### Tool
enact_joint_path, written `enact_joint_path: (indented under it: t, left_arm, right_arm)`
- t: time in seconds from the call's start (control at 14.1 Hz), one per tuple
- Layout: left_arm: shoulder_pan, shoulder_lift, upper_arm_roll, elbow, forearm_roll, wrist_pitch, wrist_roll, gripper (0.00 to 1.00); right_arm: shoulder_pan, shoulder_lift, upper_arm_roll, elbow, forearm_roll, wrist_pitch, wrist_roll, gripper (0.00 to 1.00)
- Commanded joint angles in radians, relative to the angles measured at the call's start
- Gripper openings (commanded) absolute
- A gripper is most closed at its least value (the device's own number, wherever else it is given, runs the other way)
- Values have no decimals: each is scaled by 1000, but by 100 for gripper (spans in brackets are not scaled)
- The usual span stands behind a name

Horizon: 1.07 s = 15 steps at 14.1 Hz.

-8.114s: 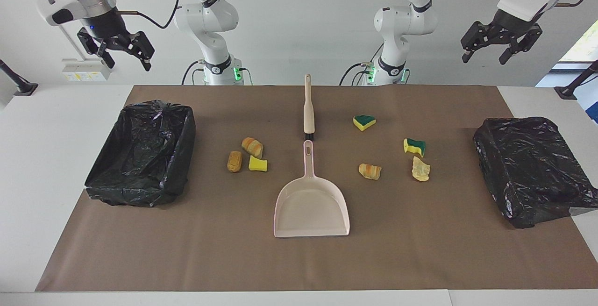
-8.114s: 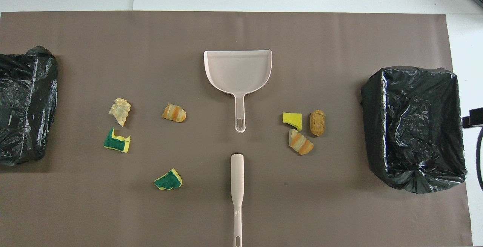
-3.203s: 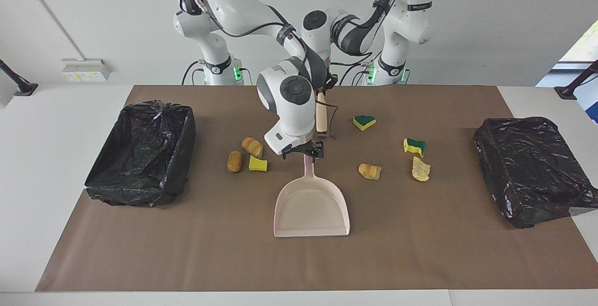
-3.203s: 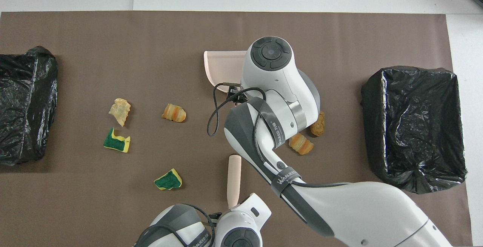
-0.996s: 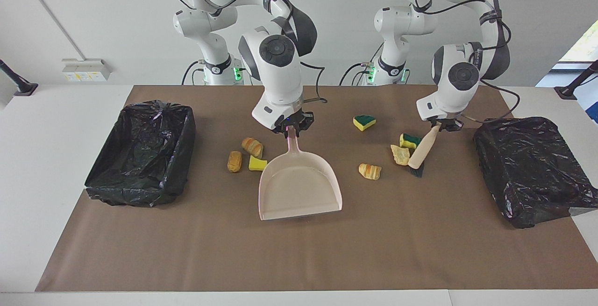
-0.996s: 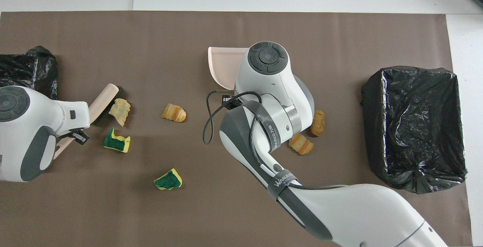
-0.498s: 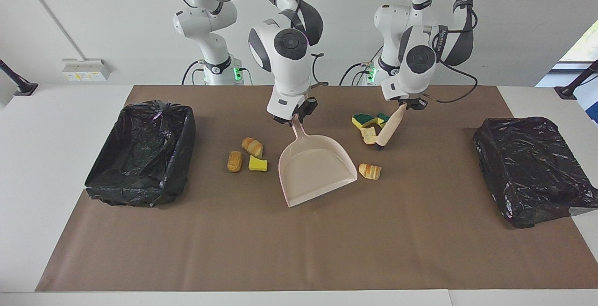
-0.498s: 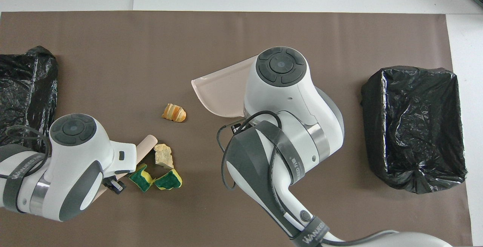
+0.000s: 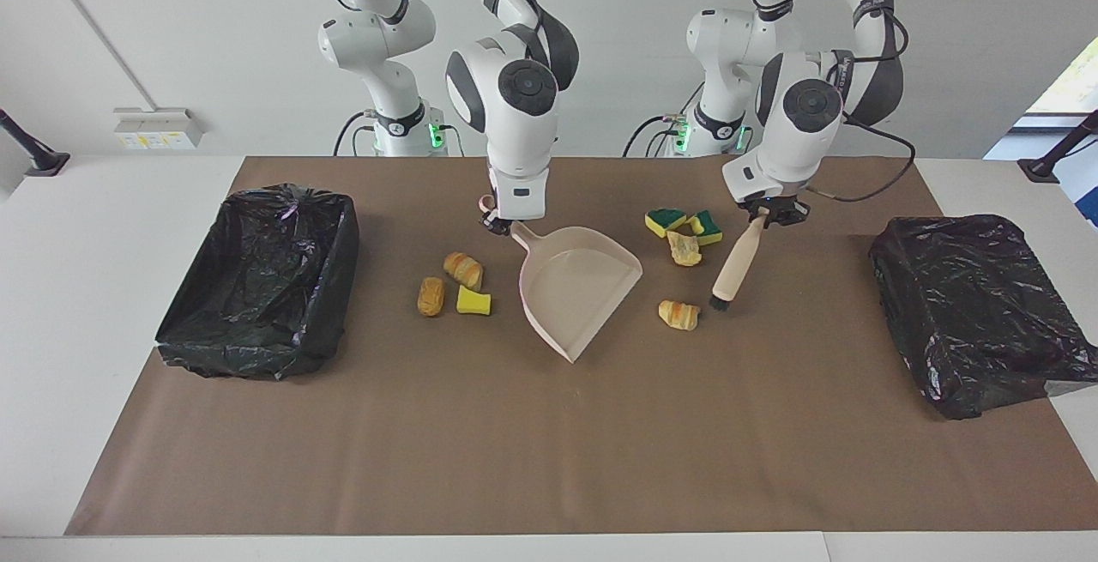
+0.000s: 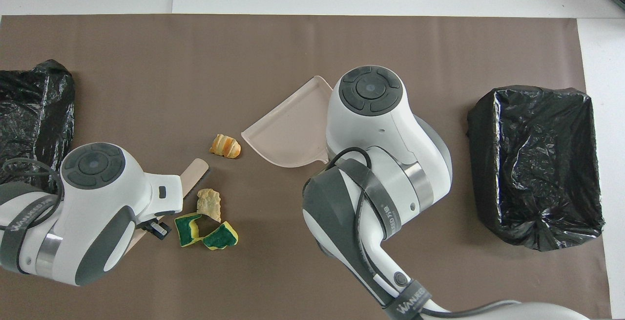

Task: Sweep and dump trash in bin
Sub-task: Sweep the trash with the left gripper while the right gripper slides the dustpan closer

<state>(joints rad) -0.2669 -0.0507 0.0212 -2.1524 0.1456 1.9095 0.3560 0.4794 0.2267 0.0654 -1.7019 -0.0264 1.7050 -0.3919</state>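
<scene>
Facing view: the right gripper (image 9: 497, 225) is clamped on the pink plastic dustpan (image 9: 576, 286)'s handle; three trash scraps (image 9: 455, 284) lie beside its pan. The left gripper (image 9: 770, 214) clasps the beige black-bristled brush (image 9: 736, 262), three scraps (image 9: 684, 232) beside its handle.

Overhead view: an orange lump (image 10: 225, 146) lies between brush tip and dustpan mouth.

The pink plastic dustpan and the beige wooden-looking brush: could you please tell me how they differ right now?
The pink plastic dustpan is broad and lies tilted; the beige brush is slim, bristles down. The right hand holds the dustpan, the left hand the brush. Both are gripped by their handles.
</scene>
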Motion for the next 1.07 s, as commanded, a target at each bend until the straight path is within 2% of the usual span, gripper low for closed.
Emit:
enact_joint_path:
  t: [0.0, 0.14, 0.21, 0.36, 0.5, 0.71, 1.0]
  left_arm:
    - [15, 115, -6, 122, 3, 66, 66, 0]
    - [11, 236, -9, 248, 5, 72, 77, 0]
    - [8, 273, -9, 282, 9, 78, 96, 0]
    - [9, 322, -7, 312, 9, 115, 194, 0]
    - [12, 319, -7, 304, 5, 131, 268, 0]
    - [11, 318, -7, 289, 5, 149, 288, 0]
    - [-3, 279, -7, 221, 5, 155, 504, 0]
  right_arm:
    - [-10, -78, 7, -131, -14, 76, -112, 0]
    - [-16, -96, 7, -176, -7, 111, -241, 0]
    - [-18, -98, 5, -179, -7, 110, -299, 0]
    - [-24, -116, 5, -208, 3, 102, -276, 0]
    - [-16, -145, 7, -252, 3, 107, -188, 0]
    - [-16, -159, 7, -275, 3, 108, -189, 0]
    - [-18, -158, 7, -275, 3, 111, -189, 0]
